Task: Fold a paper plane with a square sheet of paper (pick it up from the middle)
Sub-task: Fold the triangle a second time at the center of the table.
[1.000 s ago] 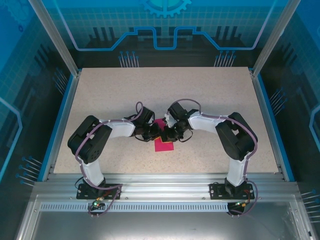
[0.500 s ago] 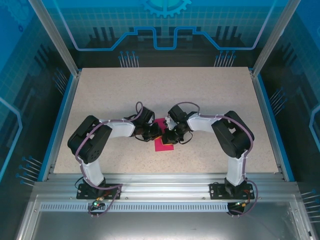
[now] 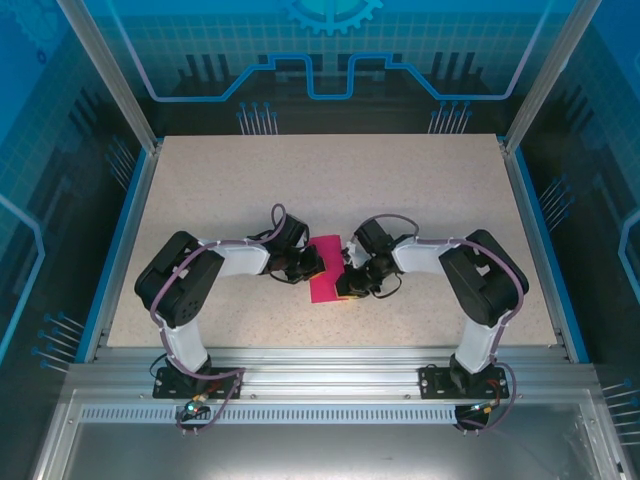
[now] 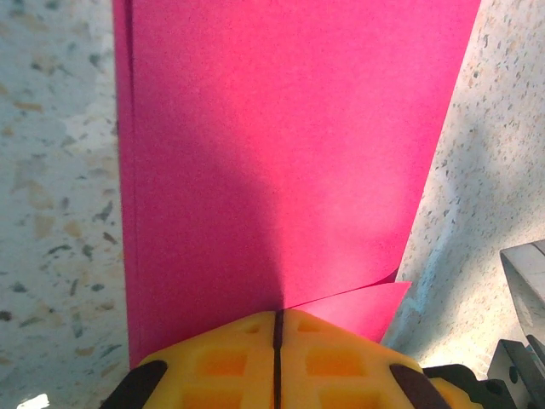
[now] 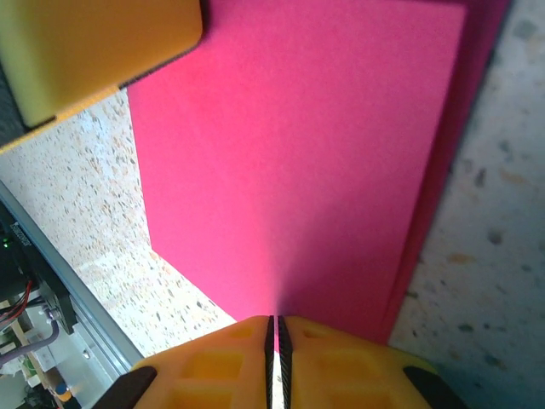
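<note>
At the bottom of the left wrist view, the left gripper (image 4: pixel 277 328) has its two yellow fingers pressed together, with just a thin dark seam between them. Their tips meet the near edge of the pink paper (image 4: pixel 281 153); whether the edge is pinched between them or only touched, I cannot tell. A small corner of a lower layer pokes out just to the right of the fingertips, and a narrow strip of a second layer shows along the paper's left edge, so the paper is folded over on itself. The right gripper (image 5: pixel 272 328) is likewise closed to a hairline slit in its own wrist view, and its tips reach the paper's edge in the same way, the hold just as unclear. Another layer shows along the paper's right side there, and a yellow finger of the left gripper sits on the far corner. From above, the two grippers face each other across the paper, left on its left edge, right on its lower right edge. It lies flat on the speckled table (image 3: pixel 400 190), near the middle and towards the near side, between the two arms.
</note>
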Available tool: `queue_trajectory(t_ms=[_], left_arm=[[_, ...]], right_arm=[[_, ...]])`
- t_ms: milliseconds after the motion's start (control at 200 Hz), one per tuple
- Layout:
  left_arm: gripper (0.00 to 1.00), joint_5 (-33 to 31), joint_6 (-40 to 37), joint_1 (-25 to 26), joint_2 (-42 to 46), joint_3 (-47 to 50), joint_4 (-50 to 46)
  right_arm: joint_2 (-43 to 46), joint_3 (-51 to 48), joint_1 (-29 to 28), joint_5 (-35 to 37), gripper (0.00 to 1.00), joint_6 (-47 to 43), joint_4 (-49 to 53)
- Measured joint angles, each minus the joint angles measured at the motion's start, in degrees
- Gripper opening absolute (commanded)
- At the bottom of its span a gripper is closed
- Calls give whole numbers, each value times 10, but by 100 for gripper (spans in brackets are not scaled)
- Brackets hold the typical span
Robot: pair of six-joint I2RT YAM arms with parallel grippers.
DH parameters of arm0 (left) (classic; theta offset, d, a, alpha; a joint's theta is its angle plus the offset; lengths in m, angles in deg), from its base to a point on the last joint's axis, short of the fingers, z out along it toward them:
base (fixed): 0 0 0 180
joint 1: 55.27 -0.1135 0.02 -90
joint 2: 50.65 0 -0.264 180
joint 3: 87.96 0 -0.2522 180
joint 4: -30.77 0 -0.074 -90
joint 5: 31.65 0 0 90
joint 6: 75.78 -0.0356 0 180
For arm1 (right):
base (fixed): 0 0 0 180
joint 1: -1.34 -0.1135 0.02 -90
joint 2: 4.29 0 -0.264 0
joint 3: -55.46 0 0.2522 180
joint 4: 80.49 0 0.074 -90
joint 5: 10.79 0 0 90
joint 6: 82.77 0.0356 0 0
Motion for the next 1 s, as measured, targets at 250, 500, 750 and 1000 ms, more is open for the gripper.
queue_trajectory(t_ms=[250,500,750,1000], left_arm=[[9,0,0,0,0,0,1],[9,0,-2,0,0,0,1],[10,0,-2,0,1,0,1],[10,0,-2,0,1,0,1]], right_arm=[[23,-34,9,-9,14,-6,-9],[50,-63,36,-23,15,-6,4],[68,-17,37,-18,16,-3,49],[-10,90,16,-10,16,5,40]])
